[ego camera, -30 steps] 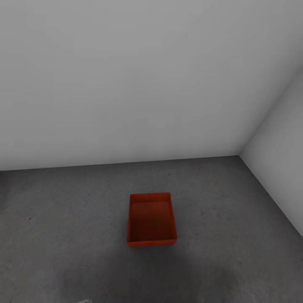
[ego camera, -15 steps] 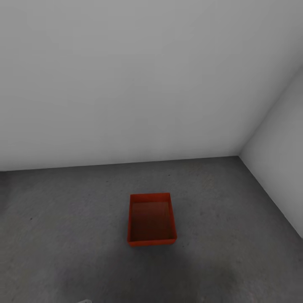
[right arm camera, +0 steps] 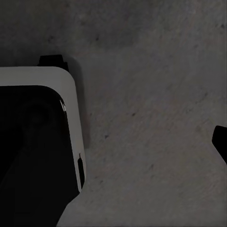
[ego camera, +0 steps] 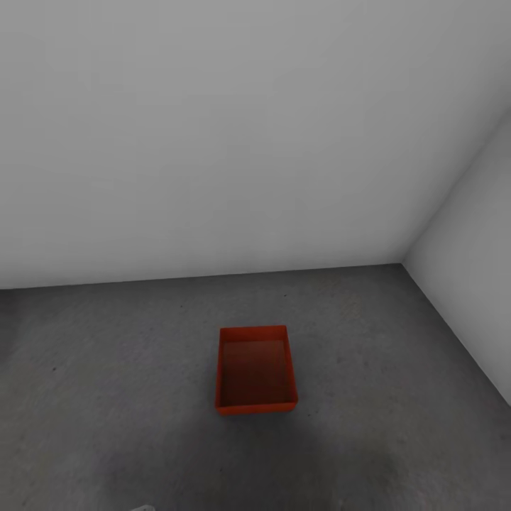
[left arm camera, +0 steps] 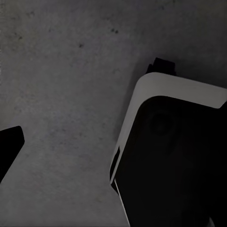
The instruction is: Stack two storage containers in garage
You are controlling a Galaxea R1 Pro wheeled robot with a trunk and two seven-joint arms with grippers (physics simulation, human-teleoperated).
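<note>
Near you, both wrist views look down at the floor (left arm camera: pixel 61 94), a dark grey speckled concrete, with a white and black part of the robot's own body (left arm camera: pixel 175 142) beside. Of the left pincer you see just a dark tip (left arm camera: pixel 8 146) at the edge of its view, and of the right pincer a dark tip (right arm camera: pixel 220 142); from this I cannot tell if either is wide or narrow, but nothing red is between the fingers. The one storage container (ego camera: pixel 255 369) you can see stands on the floor ahead of both pincers and well apart from them, upright, open side up, and it looks empty. Behind it are the grey garage walls (ego camera: pixel 213 142), and the corner is further to the right. I think this bin is light and stiff, with smooth straight walls, so it may slip if you press from outside only. It is better to take it by the rim, one finger inside and one outside of a wall, near the middle of a long side, so it does not tilt.
</note>
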